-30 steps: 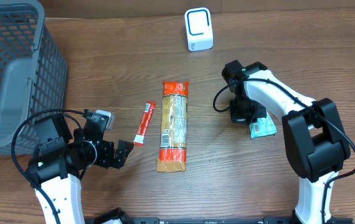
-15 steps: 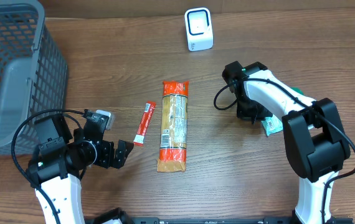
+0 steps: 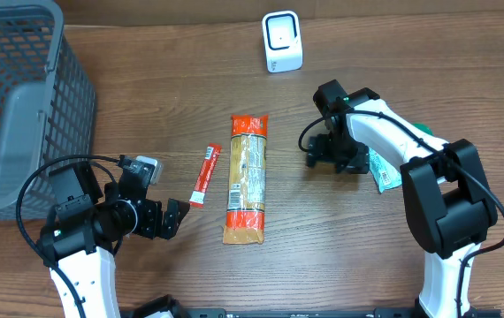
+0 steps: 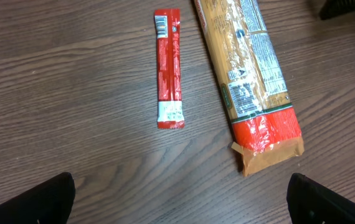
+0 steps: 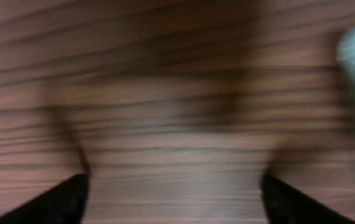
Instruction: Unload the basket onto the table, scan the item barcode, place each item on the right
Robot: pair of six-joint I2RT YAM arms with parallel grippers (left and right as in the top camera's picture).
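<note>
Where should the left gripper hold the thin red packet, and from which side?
Probably across its narrow width, near the middle, coming from above. The red packet lies flat on the table, both long edges free, clear of the long pack beside it.

Even, soft light covers the desk [image 3: 146, 71] overhead, with only faint shadows. The left wrist view is sharp; the right wrist view is heavily blurred.

Teal packet [image 3: 383, 173] flat, white scanner [image 3: 282, 41] upright.

Wooden table [image 3: 146, 79], grey mesh basket [image 3: 22, 97], white scanner [image 3: 281, 41], long packet [image 3: 247, 177], perhaps pasta, red sachet [image 3: 204, 175], teal pouch [image 3: 385, 172]
</note>
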